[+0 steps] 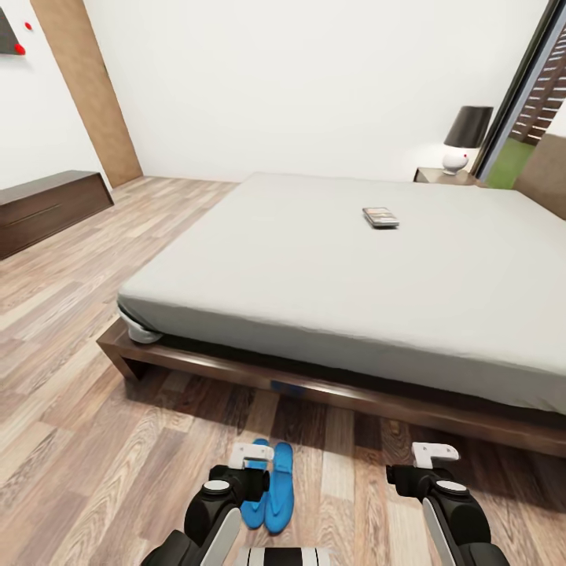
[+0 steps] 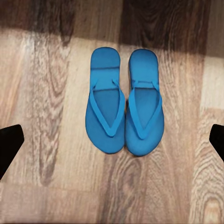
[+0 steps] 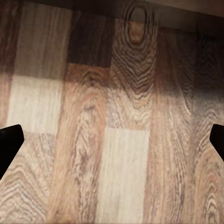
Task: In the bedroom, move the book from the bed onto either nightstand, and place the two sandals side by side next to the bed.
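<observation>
Parked at the long side of the bed [image 1: 330,283]. I see the book [image 1: 380,217] lying flat on the mattress, near the middle and well in from both side edges; its cover is too small to read. The two sandals [image 2: 124,107] lie side by side on the floor [image 1: 86,440], soles touching along their inner edges, just beside the long-side frame. In the head view my left arm covers part of the nearer sandal. Left hand [image 2: 112,142] hangs over the sandals, fingers spread wide, holding nothing. Right hand [image 3: 112,140] is likewise spread and empty over bare planks. A nightstand [image 1: 442,176] sits beyond the far corner of the bed, mostly hidden by the mattress, with a lamp [image 1: 464,138] on it. A long dark cabinet [image 1: 47,208] stands along the left wall, cut off by the frame edge.
</observation>
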Robot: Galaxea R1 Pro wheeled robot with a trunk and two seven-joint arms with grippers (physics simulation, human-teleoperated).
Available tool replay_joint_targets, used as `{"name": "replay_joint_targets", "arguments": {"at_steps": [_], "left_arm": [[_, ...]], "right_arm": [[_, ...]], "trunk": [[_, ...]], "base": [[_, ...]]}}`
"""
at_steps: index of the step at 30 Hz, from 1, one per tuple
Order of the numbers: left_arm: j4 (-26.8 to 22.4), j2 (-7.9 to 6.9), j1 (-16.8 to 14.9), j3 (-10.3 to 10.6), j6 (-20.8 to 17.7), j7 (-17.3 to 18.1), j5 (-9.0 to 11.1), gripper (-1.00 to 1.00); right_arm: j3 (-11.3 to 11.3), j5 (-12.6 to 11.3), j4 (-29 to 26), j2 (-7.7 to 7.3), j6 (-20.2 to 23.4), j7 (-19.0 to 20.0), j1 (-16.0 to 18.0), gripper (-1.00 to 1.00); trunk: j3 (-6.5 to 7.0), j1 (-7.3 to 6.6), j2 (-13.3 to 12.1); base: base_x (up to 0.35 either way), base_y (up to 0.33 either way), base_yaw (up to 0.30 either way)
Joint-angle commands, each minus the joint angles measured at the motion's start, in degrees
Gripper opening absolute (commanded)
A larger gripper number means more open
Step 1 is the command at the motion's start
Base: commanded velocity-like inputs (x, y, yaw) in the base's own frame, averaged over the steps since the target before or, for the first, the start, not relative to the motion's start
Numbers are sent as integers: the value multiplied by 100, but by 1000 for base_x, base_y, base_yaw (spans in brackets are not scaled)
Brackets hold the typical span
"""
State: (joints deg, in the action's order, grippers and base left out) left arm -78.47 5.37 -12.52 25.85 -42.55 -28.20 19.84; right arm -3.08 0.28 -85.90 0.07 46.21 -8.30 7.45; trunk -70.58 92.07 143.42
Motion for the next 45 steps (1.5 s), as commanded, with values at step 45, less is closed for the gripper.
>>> {"name": "replay_joint_targets", "arguments": {"at_steps": [45], "left_arm": [[11, -1, -4, -1, -14, -54, 83, 100]], "right_arm": [[17, -2, -5, 15, 18, 21, 2, 100]], "trunk": [[-187, -1, 2]], "base": [[0, 0, 145]]}}
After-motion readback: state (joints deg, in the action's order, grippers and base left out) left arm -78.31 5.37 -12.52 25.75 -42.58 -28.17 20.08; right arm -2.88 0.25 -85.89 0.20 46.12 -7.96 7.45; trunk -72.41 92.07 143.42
